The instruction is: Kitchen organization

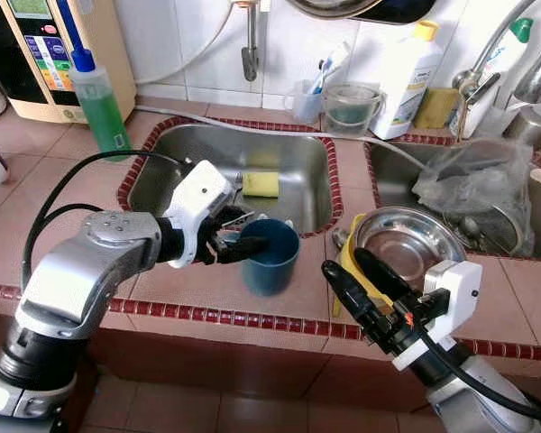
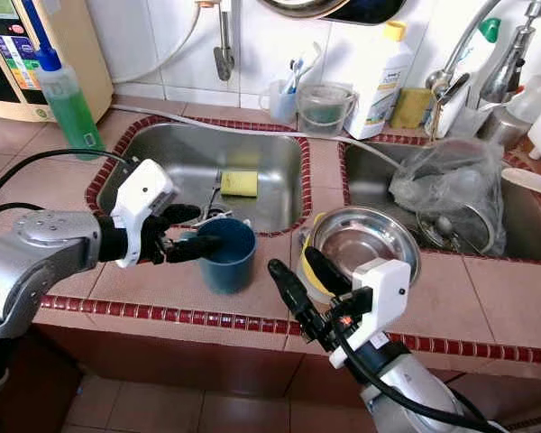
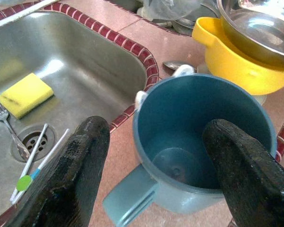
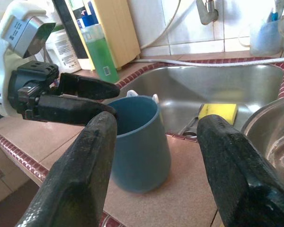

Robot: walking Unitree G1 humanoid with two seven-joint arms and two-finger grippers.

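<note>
A dark blue mug (image 1: pixel 270 262) stands upright on the tiled counter, just in front of the left sink (image 1: pixel 189 153). Its handle (image 3: pixel 128 201) points toward my left arm. My left gripper (image 1: pixel 251 232) is open at the mug's rim, one finger (image 3: pixel 80 161) on each side of the upper wall. My right gripper (image 1: pixel 344 262) is open and holds nothing. It hovers over the counter's front edge, to the right of the mug and apart from it. The mug (image 4: pixel 139 156) also shows beyond the right gripper's fingers (image 4: pixel 227 161).
A steel bowl (image 1: pixel 410 248) sits in a yellow bowl (image 1: pixel 350 257) right of the mug. The left sink holds a yellow sponge (image 1: pixel 261 184), a fork (image 3: pixel 7 125) and a pair of chopsticks. A green soap bottle (image 1: pixel 99 104) stands at back left. The right sink (image 1: pixel 473 180) holds dishes and a plastic bag.
</note>
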